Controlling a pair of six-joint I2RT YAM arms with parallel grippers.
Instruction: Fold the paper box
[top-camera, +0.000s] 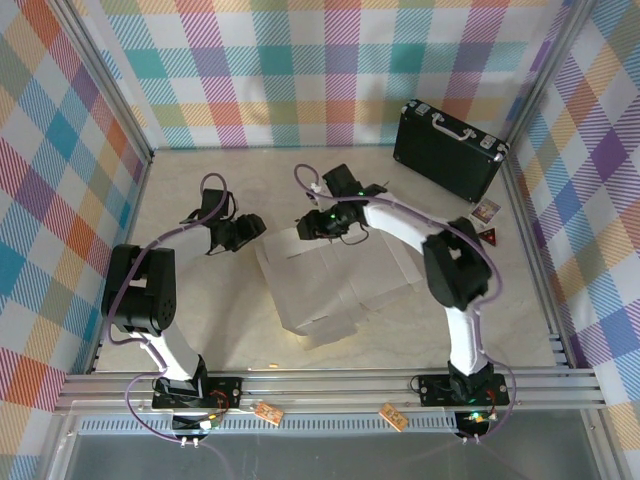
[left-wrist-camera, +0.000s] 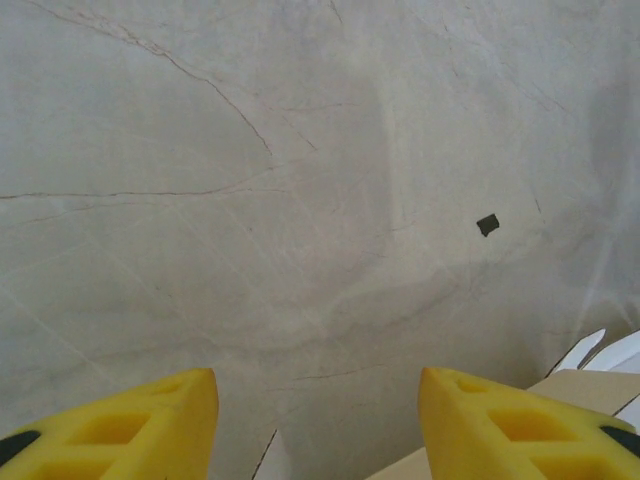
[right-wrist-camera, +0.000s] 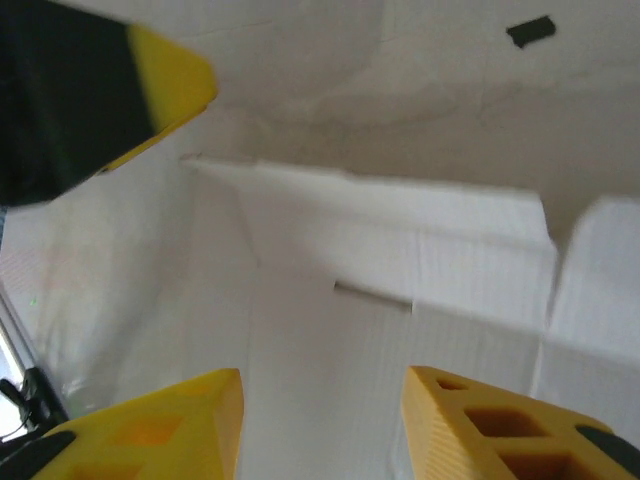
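Observation:
The paper box (top-camera: 340, 290) lies white side up in the middle of the table, partly unfolded, with flaps spread to the right. My left gripper (top-camera: 245, 232) hangs just left of the box's far left corner. In the left wrist view it (left-wrist-camera: 315, 375) is open over bare table, with a tan and white box corner (left-wrist-camera: 585, 385) beside its right finger. My right gripper (top-camera: 310, 225) is over the box's far edge. In the right wrist view it (right-wrist-camera: 322, 375) is open above a white panel (right-wrist-camera: 450, 270) with a narrow slot (right-wrist-camera: 372, 295). The left gripper's yellow fingertip (right-wrist-camera: 170, 85) shows at top left.
A black briefcase (top-camera: 448, 148) stands at the back right against the plaid wall. Two small cards (top-camera: 486, 211) lie near the right wall. A small black mark (left-wrist-camera: 487, 224) is on the marbled tabletop beyond the box. A metal rail (top-camera: 330, 385) runs along the near edge.

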